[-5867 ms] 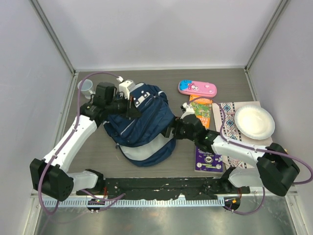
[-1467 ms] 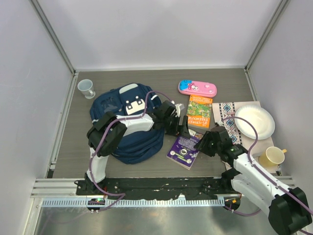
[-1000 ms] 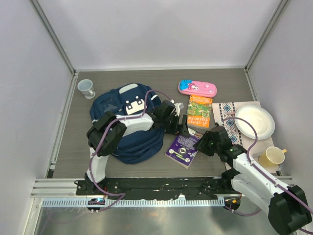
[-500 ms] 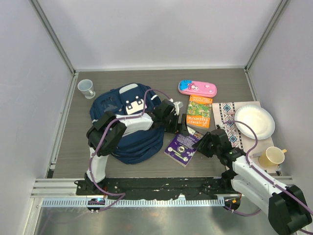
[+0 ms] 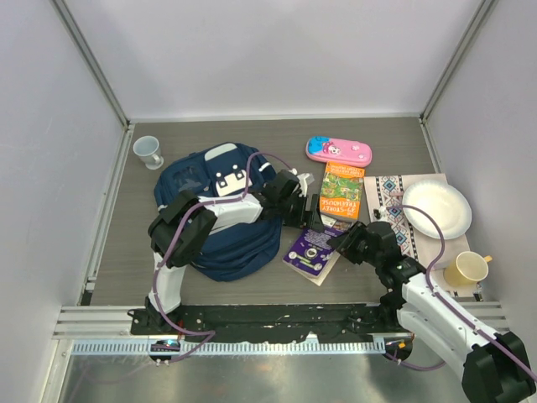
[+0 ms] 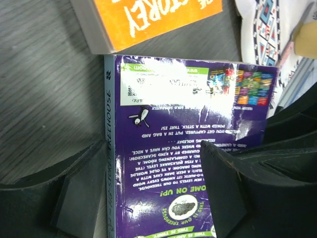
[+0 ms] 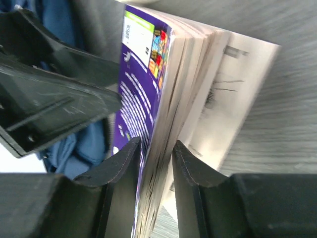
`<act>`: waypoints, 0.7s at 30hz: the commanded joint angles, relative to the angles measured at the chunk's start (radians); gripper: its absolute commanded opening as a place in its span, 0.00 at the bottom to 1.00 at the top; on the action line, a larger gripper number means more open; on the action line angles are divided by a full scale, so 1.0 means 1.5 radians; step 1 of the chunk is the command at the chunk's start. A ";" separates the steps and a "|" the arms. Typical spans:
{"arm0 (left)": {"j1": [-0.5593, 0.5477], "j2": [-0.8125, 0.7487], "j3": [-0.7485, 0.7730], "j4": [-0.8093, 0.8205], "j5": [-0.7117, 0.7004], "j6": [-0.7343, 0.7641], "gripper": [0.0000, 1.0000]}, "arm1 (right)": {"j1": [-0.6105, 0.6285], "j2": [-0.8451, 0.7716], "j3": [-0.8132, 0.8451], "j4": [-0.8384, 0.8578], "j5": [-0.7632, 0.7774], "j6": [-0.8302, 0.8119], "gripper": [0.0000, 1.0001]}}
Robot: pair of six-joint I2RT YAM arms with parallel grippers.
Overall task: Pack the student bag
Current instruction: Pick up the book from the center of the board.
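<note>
The purple book [image 6: 168, 148] runs off the left wrist view's bottom edge; its fine print is upside down but largely legible.

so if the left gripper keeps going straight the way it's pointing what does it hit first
The purple book, most likely: the left gripper points at its back cover with open jaws straddling the spine side. How close it is I cannot tell. The right gripper is pinching the book's pages.

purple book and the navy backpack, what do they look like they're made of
The purple book: paper pages, fanned loose in the right wrist view, under a thin glossy card cover that catches glare. The student bag: soft matte woven fabric, likely nylon or polyester; it slumps and wrinkles.
</note>
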 commanded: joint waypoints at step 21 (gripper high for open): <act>-0.018 -0.121 -0.033 0.030 0.000 -0.024 0.87 | 0.006 -0.075 0.137 -0.102 0.117 -0.045 0.01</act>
